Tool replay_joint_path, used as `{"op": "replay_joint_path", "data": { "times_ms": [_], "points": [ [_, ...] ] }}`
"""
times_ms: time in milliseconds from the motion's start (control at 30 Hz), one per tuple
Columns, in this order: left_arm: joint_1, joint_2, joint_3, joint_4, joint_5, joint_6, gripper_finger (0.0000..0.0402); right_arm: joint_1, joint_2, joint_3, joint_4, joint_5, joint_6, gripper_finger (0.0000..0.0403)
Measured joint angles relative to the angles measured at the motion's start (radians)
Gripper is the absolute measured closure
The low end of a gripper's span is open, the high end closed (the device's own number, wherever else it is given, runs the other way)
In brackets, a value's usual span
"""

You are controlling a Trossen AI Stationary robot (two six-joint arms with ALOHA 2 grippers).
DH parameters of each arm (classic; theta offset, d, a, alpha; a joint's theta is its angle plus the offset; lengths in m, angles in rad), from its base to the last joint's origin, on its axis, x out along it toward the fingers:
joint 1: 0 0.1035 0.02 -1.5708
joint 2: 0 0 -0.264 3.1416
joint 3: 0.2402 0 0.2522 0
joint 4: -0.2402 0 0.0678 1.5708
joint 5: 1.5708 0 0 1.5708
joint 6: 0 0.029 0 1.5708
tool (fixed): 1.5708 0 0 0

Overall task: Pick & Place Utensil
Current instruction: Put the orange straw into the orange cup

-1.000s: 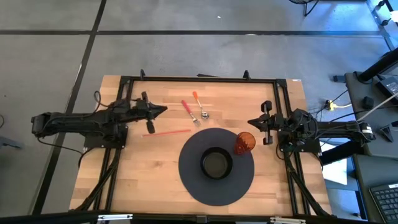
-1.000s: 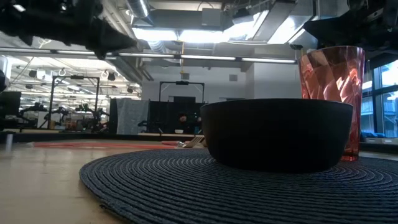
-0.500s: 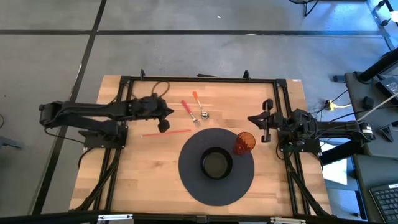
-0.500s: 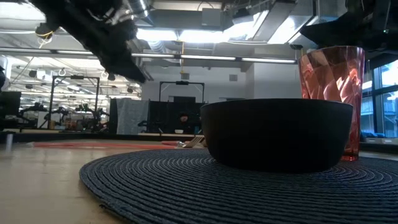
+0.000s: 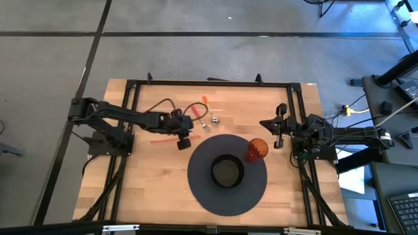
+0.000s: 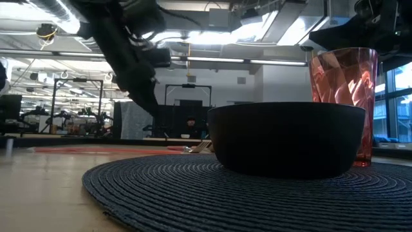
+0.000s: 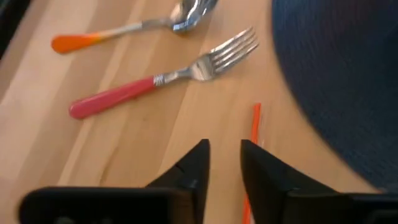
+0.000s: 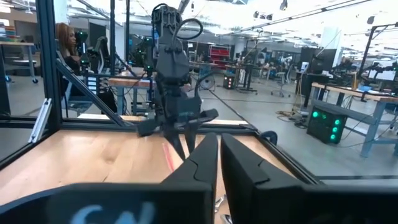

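A pink-handled fork (image 7: pixel 155 84) and an orange-handled spoon (image 7: pixel 124 31) lie flat on the wooden table, left of the far middle (image 5: pixel 204 112). A thin orange-red straw (image 7: pixel 254 127) lies flat beside them. My left gripper (image 7: pixel 224 149) hangs open just above the table, tipped down. It points between the fork and the straw (image 5: pixel 163 138) and touches neither (image 5: pixel 185 137). My right gripper (image 8: pixel 219 142) waits shut and level at the table's right side (image 5: pixel 269 126).
A dark round placemat (image 5: pixel 196 189) lies at the near middle with a black bowl (image 5: pixel 227 173) on it. An orange-red cup (image 5: pixel 256 150) stands at the mat's far right edge. Black frame rails (image 5: pixel 209 83) border the table. A person (image 8: pixel 65 37) stands beyond it.
My left gripper has swung from the table's left side toward the right, over the straw and toward the fork. It has sunk and tipped from level to pointing steeply down. The utensils, the straw and my right arm have kept still.
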Motion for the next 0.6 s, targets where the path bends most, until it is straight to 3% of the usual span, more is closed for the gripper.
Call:
{"op": "replay_joint_path", "data": {
  "times_ms": [167,267,433,600],
  "points": [
    [0.000,0.103,0.120,-0.117,0.055,0.007,0.0245,0.000,0.000,0.000,-0.001,0.000,0.000,0.0378],
    [-0.006,0.154,0.175,-0.158,0.111,0.105,0.0216,0.000,0.000,0.000,-0.010,0.000,0.002,0.0378],
    [-0.026,0.206,0.231,-0.193,0.133,0.238,0.0200,0.000,0.000,0.000,-0.055,0.000,0.004,0.0378],
    [-0.025,0.238,0.268,-0.190,0.132,0.203,0.0202,0.000,0.000,0.000,-0.061,0.000,0.004,0.0377]
  ]
}}
